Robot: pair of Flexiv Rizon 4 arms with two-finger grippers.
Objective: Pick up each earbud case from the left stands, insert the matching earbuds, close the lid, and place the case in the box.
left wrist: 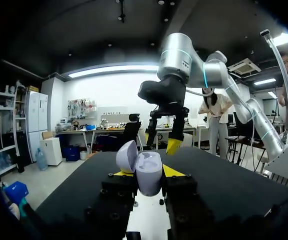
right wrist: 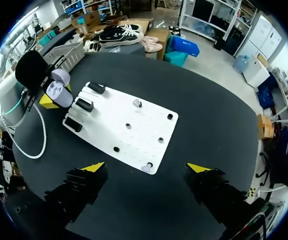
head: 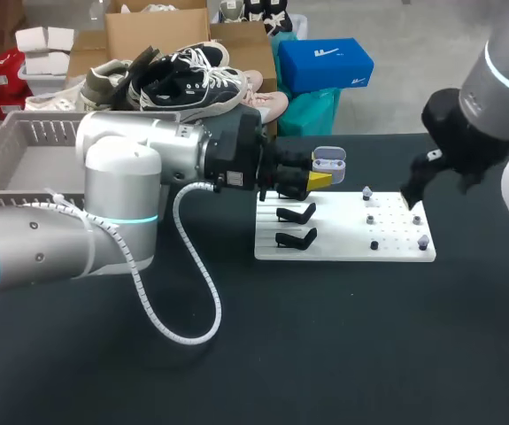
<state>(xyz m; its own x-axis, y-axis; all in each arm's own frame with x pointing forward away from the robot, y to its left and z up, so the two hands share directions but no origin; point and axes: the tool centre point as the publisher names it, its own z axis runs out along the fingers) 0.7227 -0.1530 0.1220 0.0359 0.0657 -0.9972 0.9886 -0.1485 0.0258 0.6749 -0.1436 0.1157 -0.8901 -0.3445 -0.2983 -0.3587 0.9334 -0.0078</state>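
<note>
Left arm [head: 121,204] fills the foreground, reaching out over the three black stands [head: 296,213]. Left gripper [head: 318,181] pinches the earbud case [head: 328,160] by its body, lid flipped open, raised just above the stand end of the white board [head: 343,250]. Can't tell if anything is seated in the case, so I'd call this the insert step.

Further out, small earbuds [head: 417,220] sit on pegs at the board's other end. Right gripper [right wrist: 147,167] hangs above them, fingers spread wide, holding nothing.

To do it well: park the case level with its open side up, narrow the right fingers on one bud, lift it straight off the peg, then lower it in without clipping the lid.

Grey crate [head: 24,146] sits far back at the left edge, likely the box.
</note>
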